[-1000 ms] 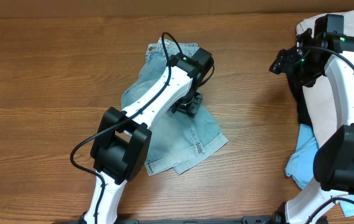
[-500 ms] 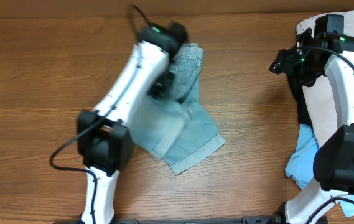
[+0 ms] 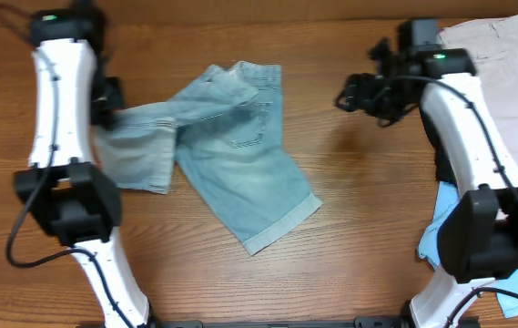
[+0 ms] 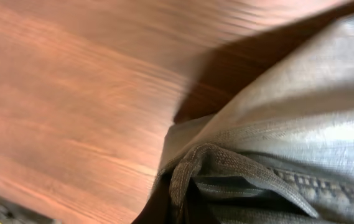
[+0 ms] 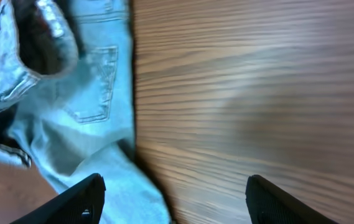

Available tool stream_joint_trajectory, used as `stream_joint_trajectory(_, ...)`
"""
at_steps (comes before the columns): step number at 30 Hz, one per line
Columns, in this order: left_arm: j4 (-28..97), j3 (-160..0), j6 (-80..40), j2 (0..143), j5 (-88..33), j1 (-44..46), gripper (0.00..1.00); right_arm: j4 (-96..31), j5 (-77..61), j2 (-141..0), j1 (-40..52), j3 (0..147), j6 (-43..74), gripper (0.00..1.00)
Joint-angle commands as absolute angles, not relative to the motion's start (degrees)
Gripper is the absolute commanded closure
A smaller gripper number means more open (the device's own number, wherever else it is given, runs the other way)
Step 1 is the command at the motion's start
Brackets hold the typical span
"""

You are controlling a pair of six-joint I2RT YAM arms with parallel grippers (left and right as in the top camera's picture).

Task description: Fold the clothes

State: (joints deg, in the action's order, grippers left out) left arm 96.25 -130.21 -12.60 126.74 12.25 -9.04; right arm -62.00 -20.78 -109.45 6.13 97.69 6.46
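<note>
The light-blue denim shorts (image 3: 240, 155) lie spread on the wood table, back pocket up, one cuffed leg toward the front right. The other leg (image 3: 136, 146) is pulled out to the left. My left gripper (image 3: 104, 98) is shut on that leg's edge at the far left. The left wrist view shows bunched denim seams (image 4: 270, 168) right at the jaws, which the cloth hides. My right gripper (image 3: 350, 96) is open and empty above bare wood just right of the shorts. In the right wrist view its fingers (image 5: 173, 199) straddle the edge of the shorts (image 5: 83, 118).
Beige shorts (image 3: 495, 55) lie at the back right under the right arm. A black garment (image 3: 441, 169) and a sky-blue one (image 3: 439, 232) are piled along the right edge. Bare wood (image 3: 368, 200) separates the denim from that pile.
My left arm has swung far left, dragging one leg of the denim shorts out and opening the fold. My right arm has moved left off the pile toward the shorts.
</note>
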Motion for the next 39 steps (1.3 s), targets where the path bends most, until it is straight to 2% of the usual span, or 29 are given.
stream_joint_trajectory(1,96.6,-130.6,-17.2,126.3,13.7,-16.6,0.95,-60.4,-19.1,-107.9,10.3,97.5,10.4,0.24)
stream_joint_trajectory(3,96.3,-130.5,-17.5,126.3,13.3,-20.5,0.91,-59.5,-18.5,-108.6,12.4,97.5,11.4,0.24)
stream_joint_trajectory(6,95.8,-130.3,-17.6,126.3,10.0,-24.7,0.70,-59.1,-18.5,-110.4,14.7,97.5,12.3,0.24)
stream_joint_trajectory(7,95.8,-130.3,-17.6,126.3,8.0,-26.0,0.53,-59.1,-18.5,-110.9,15.2,97.5,12.3,0.24)
stream_joint_trajectory(8,95.8,-130.3,-17.6,126.3,6.1,-26.9,0.31,-59.1,-18.5,-111.6,15.7,97.5,12.3,0.24)
stream_joint_trajectory(9,95.8,-130.3,-17.4,126.3,3.3,-27.9,0.14,-59.1,-18.5,-112.2,16.1,97.5,12.3,0.24)
stream_joint_trajectory(13,94.8,-130.4,-7.6,126.3,-5.0,-26.8,0.10,-58.7,-18.5,-112.7,16.4,97.5,12.3,0.24)
stream_joint_trajectory(16,92.6,-131.2,-1.2,126.2,-8.8,-21.6,0.06,-58.5,-18.5,-112.7,15.2,97.5,12.3,0.24)
stream_joint_trajectory(21,85.8,-131.4,4.4,126.2,-1.4,-8.7,0.00,-60.6,-18.5,-112.7,11.3,97.5,12.0,0.24)
stream_joint_trajectory(29,80.5,-128.9,16.4,126.3,4.9,8.9,0.00,-61.4,-18.5,-112.7,4.6,97.5,11.6,0.23)
stream_joint_trajectory(36,74.3,-117.7,16.8,126.3,14.1,13.3,0.01,-61.8,-18.5,-112.7,2.6,97.5,9.8,0.23)
stream_joint_trajectory(39,72.0,-112.1,16.7,126.3,15.6,13.3,0.05,-61.8,-18.5,-112.7,2.5,97.5,9.1,0.23)
